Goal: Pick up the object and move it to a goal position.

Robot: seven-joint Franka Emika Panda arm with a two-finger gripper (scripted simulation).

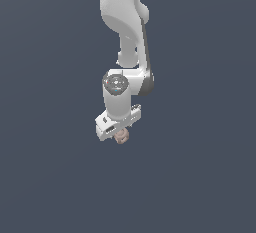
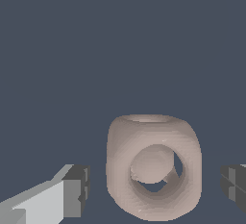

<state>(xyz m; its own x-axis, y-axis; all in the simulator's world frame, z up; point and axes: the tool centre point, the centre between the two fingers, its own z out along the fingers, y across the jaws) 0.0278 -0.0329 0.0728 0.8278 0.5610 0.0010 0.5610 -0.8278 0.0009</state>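
Object (image 2: 153,170) | sits between spread gripper (image 2: 156,187) fingers (image 2: 77,189), gaps either side | probably lined up for pinching

The arm (image 1: 122,22) is glossy white with rounded segments, dark grey joint bands and a silvery round cap, ending in a white gripper (image 1: 116,129) with dark grey fingertips (image 2: 77,189).

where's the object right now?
In the exterior view the object sits just under the white end effector, near frame centre. The wrist view shows it between the two fingers, with a gap on each side.
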